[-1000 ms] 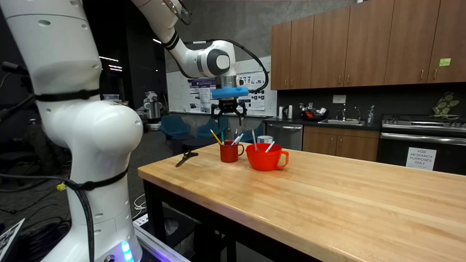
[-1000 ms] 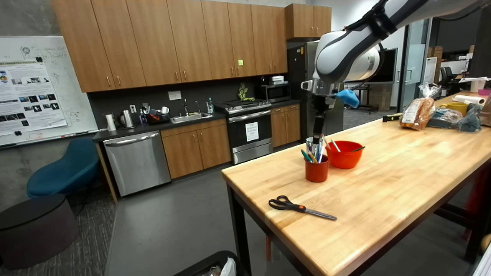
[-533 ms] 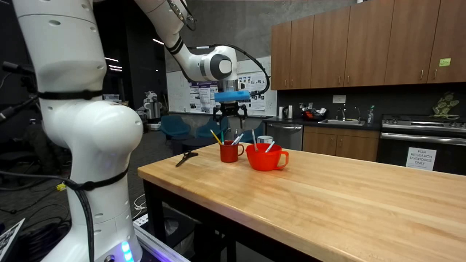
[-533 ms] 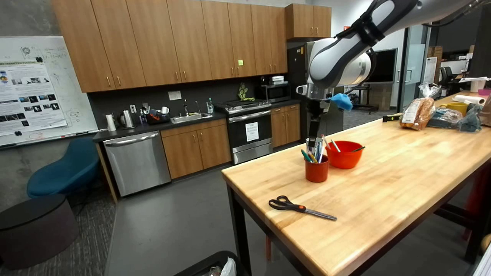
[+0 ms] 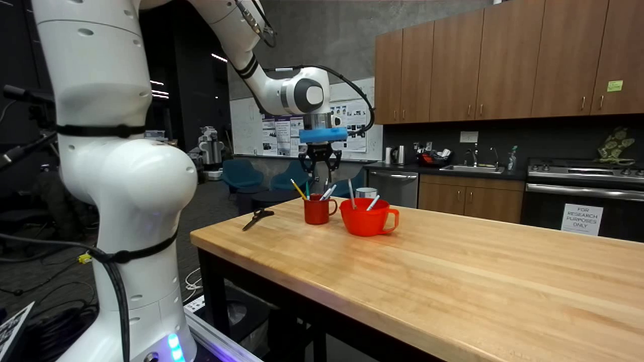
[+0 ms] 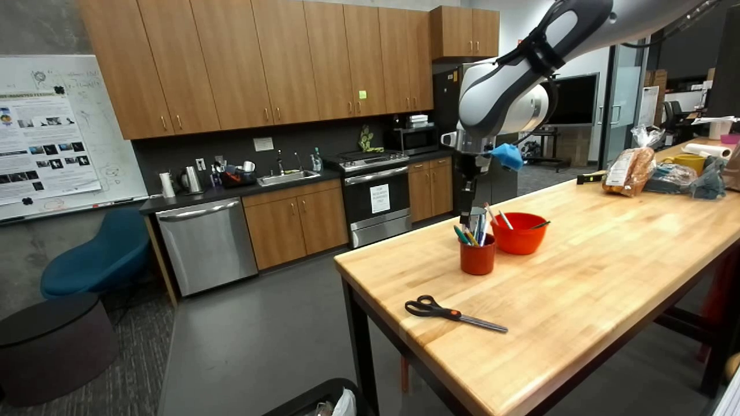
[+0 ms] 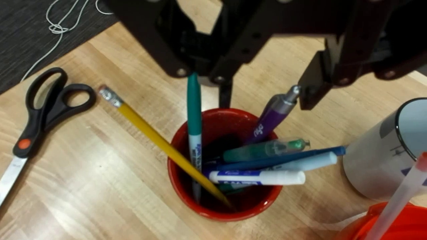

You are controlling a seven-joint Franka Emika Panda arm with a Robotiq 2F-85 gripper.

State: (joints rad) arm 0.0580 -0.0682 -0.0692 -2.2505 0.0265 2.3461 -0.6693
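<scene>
Though near, purple pen [image 7: 272, 116] below gripper [image 7: 265, 105].

Pincer [image 7: 266, 101] lower; jaws drawn closer together

Lower arm [image 5: 118, 166] stands near upright off the base [image 5: 146, 322], forearm [image 5: 235, 37] slopes down to the wrist [image 5: 294, 95]. Gripper [image 7: 266, 105] hangs under it, pointing about straight down. 2 fingers [image 7: 315, 81] stand apart, clear gap between the tips. Blue block [image 5: 323, 134] sits crosswise just above the gripper, cable [image 5: 373, 111] loops off the wrist. Base lights [image 5: 174, 346] glow blue.
</scene>
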